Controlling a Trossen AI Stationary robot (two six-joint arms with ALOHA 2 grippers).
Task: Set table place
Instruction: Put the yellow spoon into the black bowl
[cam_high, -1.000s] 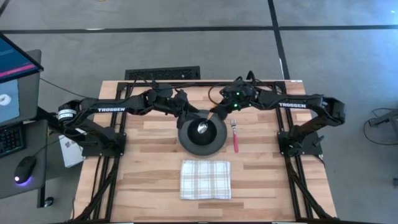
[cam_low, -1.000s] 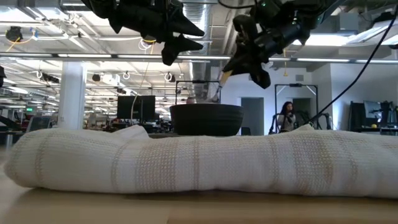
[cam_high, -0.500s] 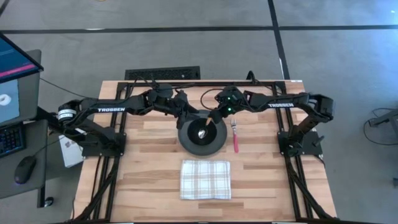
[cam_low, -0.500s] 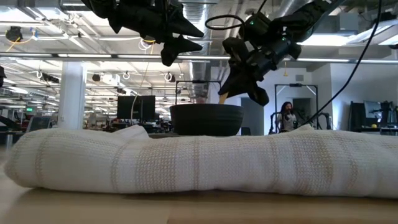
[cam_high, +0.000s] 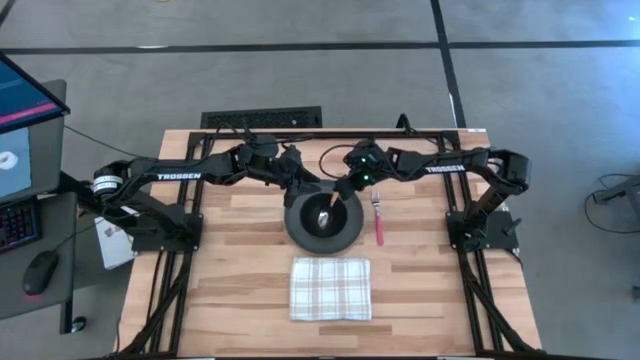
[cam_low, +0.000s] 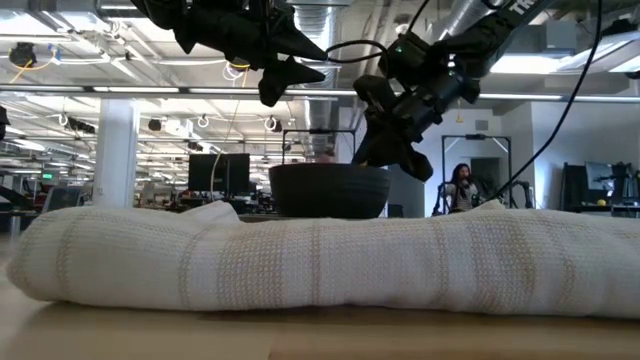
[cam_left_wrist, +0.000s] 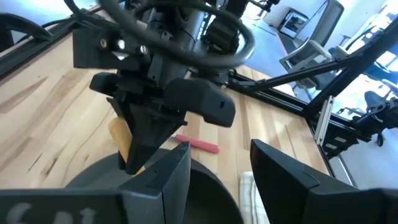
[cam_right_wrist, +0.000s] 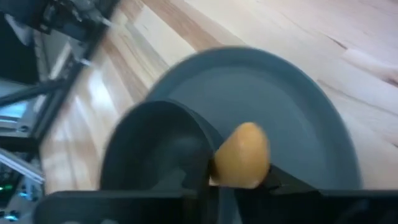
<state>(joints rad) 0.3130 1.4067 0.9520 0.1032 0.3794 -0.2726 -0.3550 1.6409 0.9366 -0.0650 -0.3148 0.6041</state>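
**Spoon Being Lowered Into the Bowl, Setting Nearly Assembled**

The table (cam_high: 250, 225) was seen to carry most of the setting already. A dark plate (cam_high: 352, 232) had been placed at the centre, and a black bowl (cam_high: 312, 222) was stacked on it. A pink-handled fork (cam_high: 378, 222) was laid just beside the plate, on the side of the right arm. A checked napkin (cam_high: 330, 288) was spread flat in front of the plate, apart from it.

The spoon (cam_high: 327, 208) was found over the bowl, its metal end down inside the bowl and its orange handle slanting up toward the right gripper (cam_high: 345, 189). In the right wrist view the orange handle end (cam_right_wrist: 244, 155) was seen between the gripper's dark fingers, so the handle was judged to be pinched at a narrow opening; whether the hold was being loosened could not be told from the pictures.

The left gripper (cam_high: 298, 183) was held above the far rim of the bowl with its fingers (cam_left_wrist: 168, 180) parted and nothing between them.

The plate, bowl, fork and napkin were judged to be settled. The spoon was judged to be the last piece outstanding, its release and the withdrawal of both arms being left to do.
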